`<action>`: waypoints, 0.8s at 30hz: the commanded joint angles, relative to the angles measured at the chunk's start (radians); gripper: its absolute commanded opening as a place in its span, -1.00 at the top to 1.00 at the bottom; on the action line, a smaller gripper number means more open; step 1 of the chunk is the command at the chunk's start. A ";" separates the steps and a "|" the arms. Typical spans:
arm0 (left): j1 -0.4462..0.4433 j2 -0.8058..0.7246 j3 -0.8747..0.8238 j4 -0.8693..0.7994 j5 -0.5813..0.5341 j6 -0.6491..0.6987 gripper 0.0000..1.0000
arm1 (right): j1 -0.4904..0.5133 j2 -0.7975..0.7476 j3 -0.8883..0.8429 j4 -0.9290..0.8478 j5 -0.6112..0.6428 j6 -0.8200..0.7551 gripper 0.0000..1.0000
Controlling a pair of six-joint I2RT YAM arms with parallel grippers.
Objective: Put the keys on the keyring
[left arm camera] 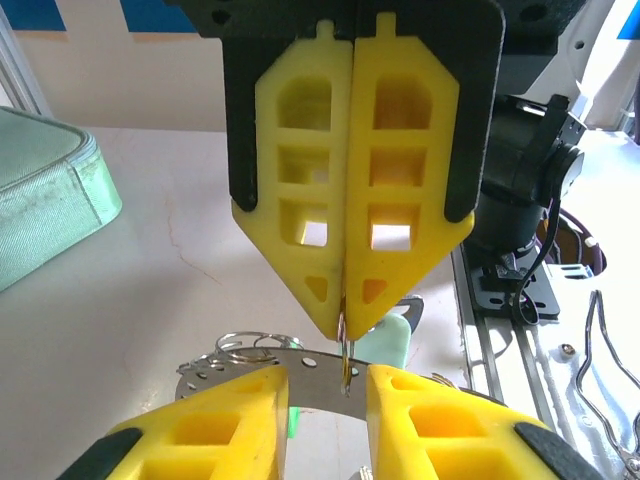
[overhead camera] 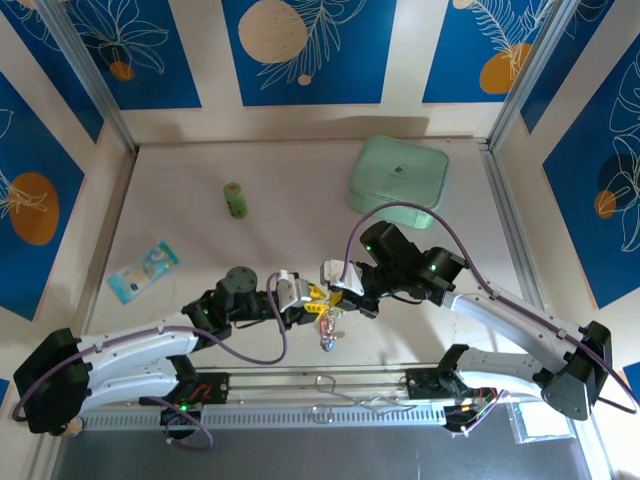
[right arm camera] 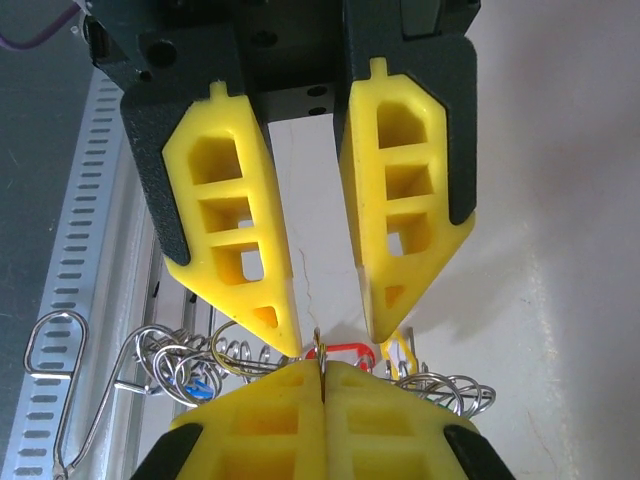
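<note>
Near the front edge, right gripper [left arm camera: 345, 320] is clamped on the keyring [left arm camera: 344, 362]; left gripper [right arm camera: 335, 335] stands part open beside it.

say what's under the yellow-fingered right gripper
Silvery coiled keyring loops, a red key tag and a blue key tag show beneath the right gripper; its shut fingers hide the rest.

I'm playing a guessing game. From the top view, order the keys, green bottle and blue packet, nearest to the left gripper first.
1. The keys, hanging right by the left gripper.
2. The green bottle, farther back.
3. The blue packet, far left.
</note>
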 commanded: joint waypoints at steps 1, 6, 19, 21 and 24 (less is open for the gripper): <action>-0.001 -0.002 0.024 -0.009 -0.003 0.001 0.48 | 0.013 -0.010 0.032 0.014 -0.027 -0.011 1.00; -0.001 0.010 0.035 0.002 0.007 0.004 0.54 | 0.032 -0.001 0.031 0.040 -0.034 -0.007 1.00; -0.001 -0.012 -0.002 0.079 0.005 -0.014 1.00 | -0.013 -0.105 -0.069 0.136 -0.041 0.099 0.34; -0.001 -0.018 -0.029 0.142 -0.010 -0.031 1.00 | -0.027 -0.138 -0.099 0.140 -0.044 0.126 0.31; -0.001 -0.021 -0.058 0.217 -0.023 -0.047 1.00 | -0.029 -0.158 -0.130 0.137 -0.049 0.157 0.30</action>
